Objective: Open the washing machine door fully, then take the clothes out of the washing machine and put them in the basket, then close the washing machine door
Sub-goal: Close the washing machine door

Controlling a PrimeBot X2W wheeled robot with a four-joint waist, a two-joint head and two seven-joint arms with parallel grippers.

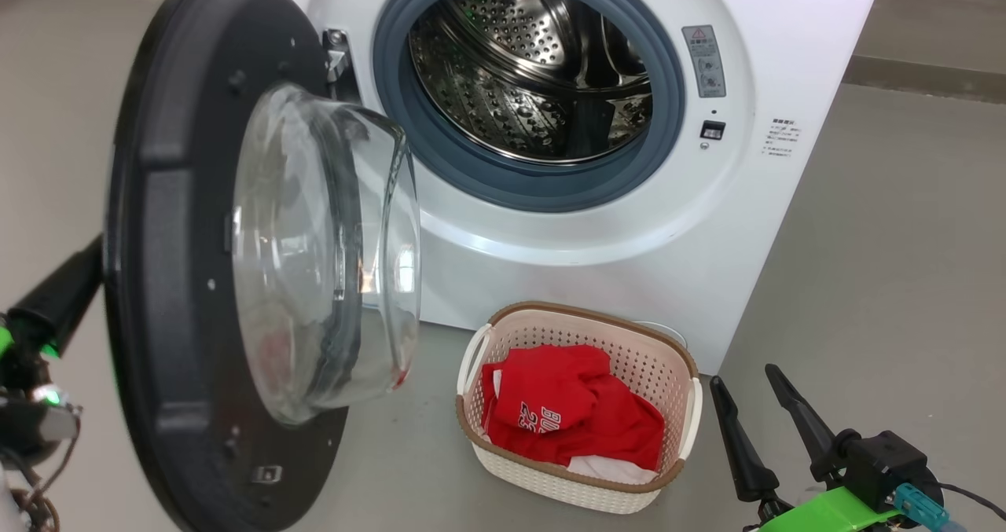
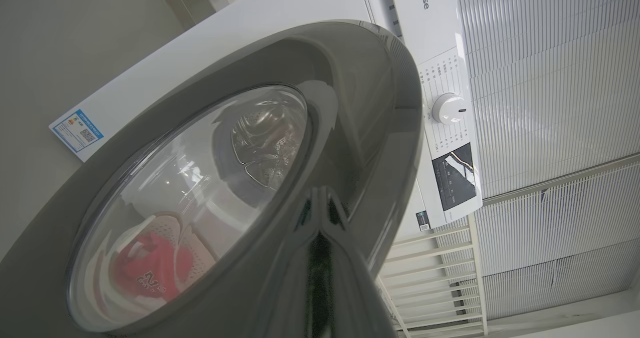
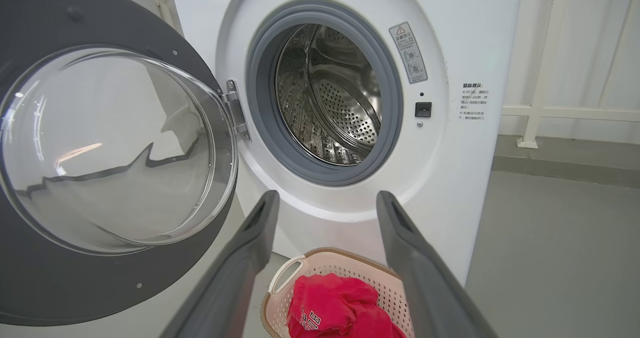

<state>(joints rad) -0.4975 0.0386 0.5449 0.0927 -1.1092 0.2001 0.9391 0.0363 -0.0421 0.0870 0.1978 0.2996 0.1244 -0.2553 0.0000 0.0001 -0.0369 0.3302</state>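
The door [image 1: 196, 280] stands swung out on its hinge [image 1: 336, 53] at the washer's [image 1: 550, 241] left. Its dark inner face and glass bowl are turned toward the head camera, and its lower edge is cut off by the frame. In the right wrist view the door [image 3: 100, 178] runs off the left side.

The left gripper [image 2: 320, 258] is behind the door, on its glossy outer side. Its two fingers are pressed together with nothing between them. Their tip seems to touch the black ring, though the mirror-like surface makes the contact point hard to judge. In the head view a dark finger [image 1: 59, 300] and part of the gripper's body show at the lower left, with the finger's end hidden behind the door's rim.

The right gripper [image 1: 745, 376] hangs low at the right with its fingers spread wide and empty, apart from everything. From its own camera the gripper [image 3: 327, 198] frames the washer front.

The basket [image 1: 581, 312] sits on the floor just before the washer, below the opening and right of the door. The clothes [image 1: 574, 414] lie inside it, red with white lettering over a strip of white fabric. The right wrist view cuts off the basket's [image 3: 345, 252] near half.

The drum [image 1: 534, 68] shows perforated steel, and its lower front is hidden by the gasket [image 1: 487, 178].
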